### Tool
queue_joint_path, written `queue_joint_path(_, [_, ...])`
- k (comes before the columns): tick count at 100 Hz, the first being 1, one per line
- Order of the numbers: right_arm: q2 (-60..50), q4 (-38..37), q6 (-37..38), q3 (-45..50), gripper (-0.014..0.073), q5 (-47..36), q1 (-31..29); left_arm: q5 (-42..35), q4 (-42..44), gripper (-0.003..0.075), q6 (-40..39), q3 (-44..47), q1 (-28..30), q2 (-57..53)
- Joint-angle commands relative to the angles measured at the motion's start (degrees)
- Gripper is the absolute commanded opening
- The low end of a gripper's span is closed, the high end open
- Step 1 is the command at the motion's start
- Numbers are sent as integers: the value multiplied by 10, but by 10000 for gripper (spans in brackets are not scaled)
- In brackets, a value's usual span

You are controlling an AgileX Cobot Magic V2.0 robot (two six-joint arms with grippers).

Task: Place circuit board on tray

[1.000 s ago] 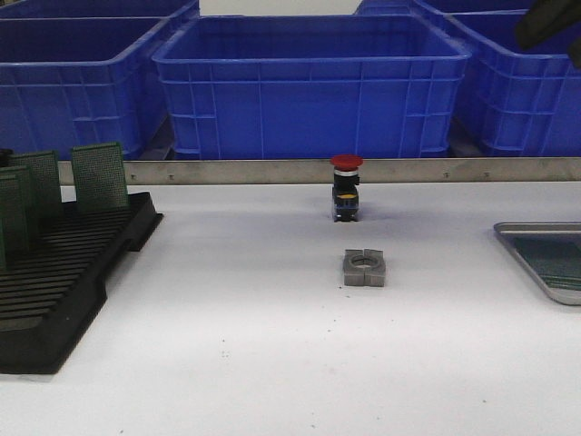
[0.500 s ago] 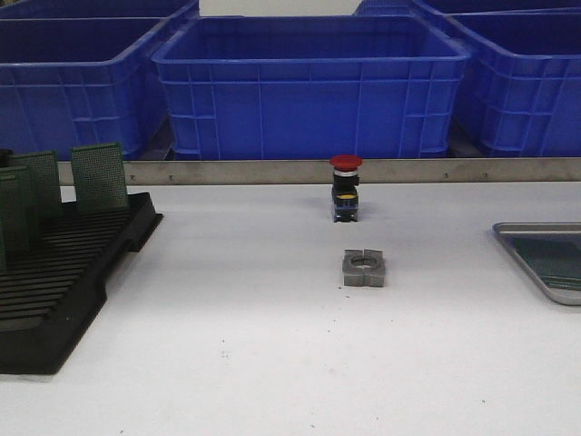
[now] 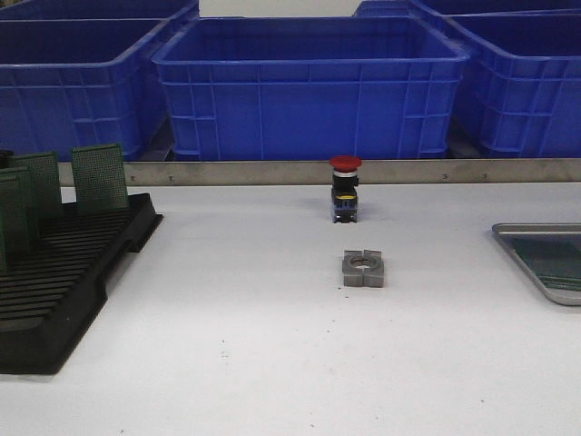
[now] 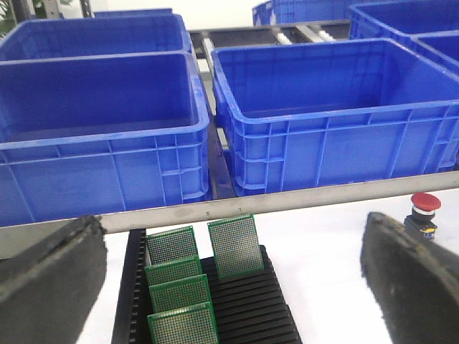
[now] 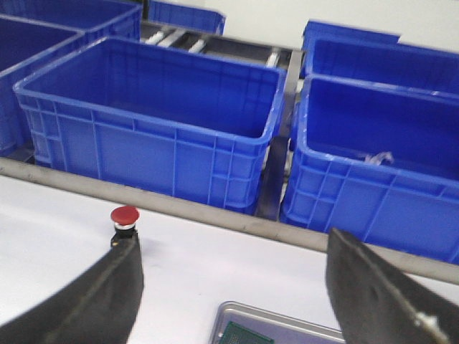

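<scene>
Green perforated circuit boards (image 3: 98,177) stand upright in the slots of the black slotted plastic rack (image 3: 64,272) at the table's left edge; upright slotting keeps them separated and gives a gripper free edges to pinch. The left wrist view shows five boards (image 4: 235,245) in the rack.

The flat silver-grey metal tray (image 3: 545,263) with raised rim sits at the far right of the white table (image 3: 254,363), well apart from the rack. One green board (image 3: 556,258) already lies flat inside it, also visible in the right wrist view (image 5: 244,335).

Left gripper (image 4: 237,287): fingers spread wide, holding nothing, drawn back in front of the rack. Right gripper (image 5: 233,287): fingers also spread wide, empty, drawn back in front of the tray (image 5: 287,326).

Judgement: one placement done; the left arm is not positioned for the next pick.

Unrelated: red-capped push button (image 3: 345,188), grey metal nut (image 3: 363,269), blue plastic bins (image 3: 309,82) behind.
</scene>
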Motion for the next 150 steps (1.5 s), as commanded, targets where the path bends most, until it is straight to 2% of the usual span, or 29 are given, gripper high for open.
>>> queue_joint_path(1, [-29, 12, -6, 8, 549, -38, 1, -35, -16, 671, -5, 9, 2, -41])
queue_joint_path(16, [-75, 20, -5, 46, 549, -48, 1, -35, -16, 671, -5, 34, 2, -92])
queue_joint_path(31, [-82, 23, -5, 52, 527, -52, 1, -35, -16, 671, -5, 46, 2, -98])
queue_joint_path(40, [-82, 23, -5, 52, 451, -52, 1, -35, -16, 671, -5, 46, 2, -98])
queue_joint_path(50, [-82, 23, -5, 52, 313, -53, 1, -35, -16, 636, -5, 46, 2, -98])
queue_joint_path(57, [-82, 23, -5, 52, 197, -53, 1, -35, -16, 565, -5, 46, 2, -98])
queue_joint_path(64, [-82, 23, -5, 52, 73, -53, 1, -35, -16, 453, -5, 46, 2, -98])
queue_joint_path(74, [-82, 23, -5, 52, -62, -53, 1, -35, -16, 233, -5, 46, 2, -98])
queue_joint_path(86, [-82, 23, -5, 52, -68, -53, 1, -35, -16, -19, -5, 46, 2, -98])
queue_joint_path(150, [-82, 23, -5, 52, -68, -53, 1, -35, -16, -19, -5, 46, 2, -98])
